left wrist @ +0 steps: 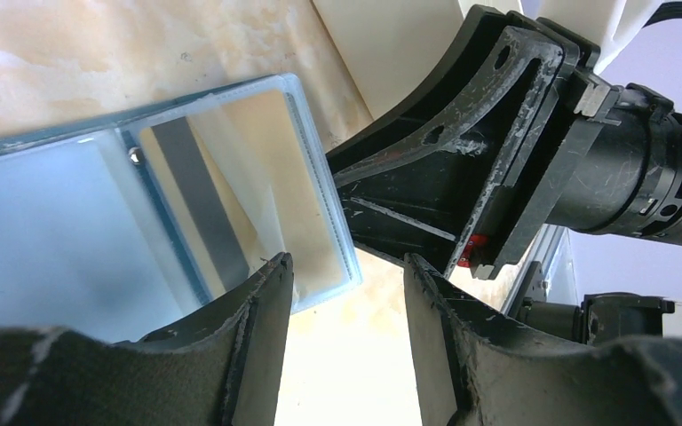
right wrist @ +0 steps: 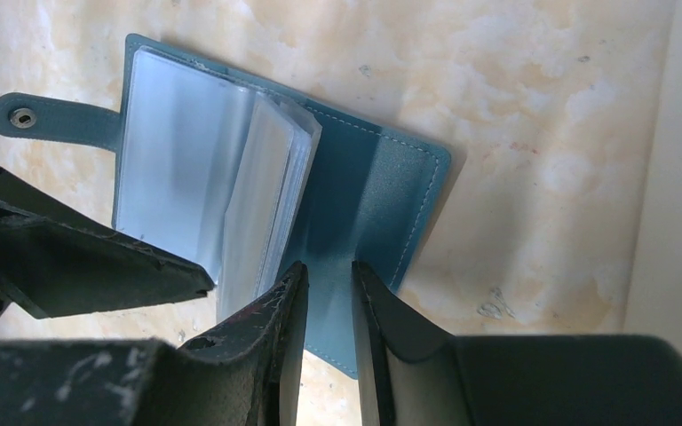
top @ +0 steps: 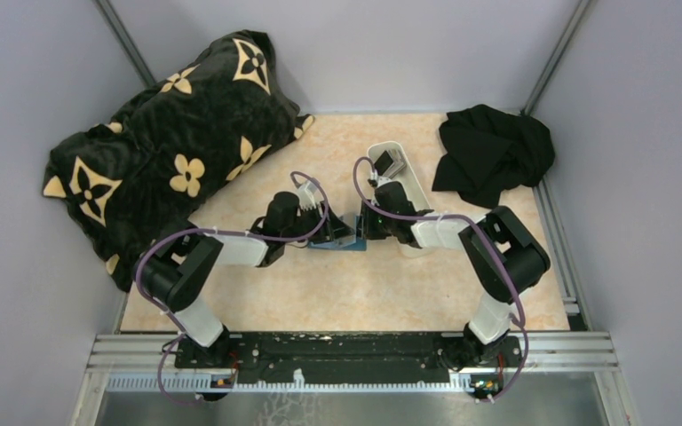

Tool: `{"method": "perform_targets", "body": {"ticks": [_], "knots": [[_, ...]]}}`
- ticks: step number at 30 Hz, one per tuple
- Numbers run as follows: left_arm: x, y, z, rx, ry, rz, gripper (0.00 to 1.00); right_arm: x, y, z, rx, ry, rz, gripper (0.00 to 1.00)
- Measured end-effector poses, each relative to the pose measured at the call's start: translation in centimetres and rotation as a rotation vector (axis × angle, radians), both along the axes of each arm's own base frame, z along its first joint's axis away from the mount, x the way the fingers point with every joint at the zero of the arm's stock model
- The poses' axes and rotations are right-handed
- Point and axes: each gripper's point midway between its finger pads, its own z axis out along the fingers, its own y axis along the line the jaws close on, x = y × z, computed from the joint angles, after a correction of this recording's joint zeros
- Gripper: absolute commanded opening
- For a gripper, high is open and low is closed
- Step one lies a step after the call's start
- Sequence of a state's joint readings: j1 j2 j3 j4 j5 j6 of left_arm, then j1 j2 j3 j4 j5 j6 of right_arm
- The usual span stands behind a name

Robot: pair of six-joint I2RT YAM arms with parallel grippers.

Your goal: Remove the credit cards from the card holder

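My left gripper [left wrist: 346,266] stands open and empty at the card holder's [right wrist: 375,191] edge. My right gripper [right wrist: 324,271], narrowly parted, sits on its cover; whether it grips, I cannot tell.

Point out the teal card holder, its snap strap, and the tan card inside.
Flat teal-blue folding card holder [right wrist: 382,195], right wrist view, bare teal cover.
Teal snap strap [right wrist: 58,120], right wrist view, middle of strap.
Thin tan-gold rectangular card [left wrist: 306,213], left wrist view, tan face beside grey stripe.

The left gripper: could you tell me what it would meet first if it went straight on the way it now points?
Probably the right gripper, which crosses the path of the left gripper just ahead; the card holder lies off to one side. Depth is unclear.
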State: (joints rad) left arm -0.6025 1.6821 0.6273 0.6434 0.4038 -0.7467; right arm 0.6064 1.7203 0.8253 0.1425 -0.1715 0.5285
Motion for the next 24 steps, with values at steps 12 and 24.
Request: {"method": "perform_targets", "body": {"ticks": [12, 24], "knots": [[0.2, 0.1, -0.8, 0.012, 0.005, 0.004, 0.56, -1.1, -2.5, 3.5, -0.055, -0.058, -0.026, 0.27], [0.6, 0.7, -3.2, 0.033, 0.041, 0.018, 0.56, -2.1, -2.0, 5.1, -0.062, -0.096, 0.022, 0.28]]}}
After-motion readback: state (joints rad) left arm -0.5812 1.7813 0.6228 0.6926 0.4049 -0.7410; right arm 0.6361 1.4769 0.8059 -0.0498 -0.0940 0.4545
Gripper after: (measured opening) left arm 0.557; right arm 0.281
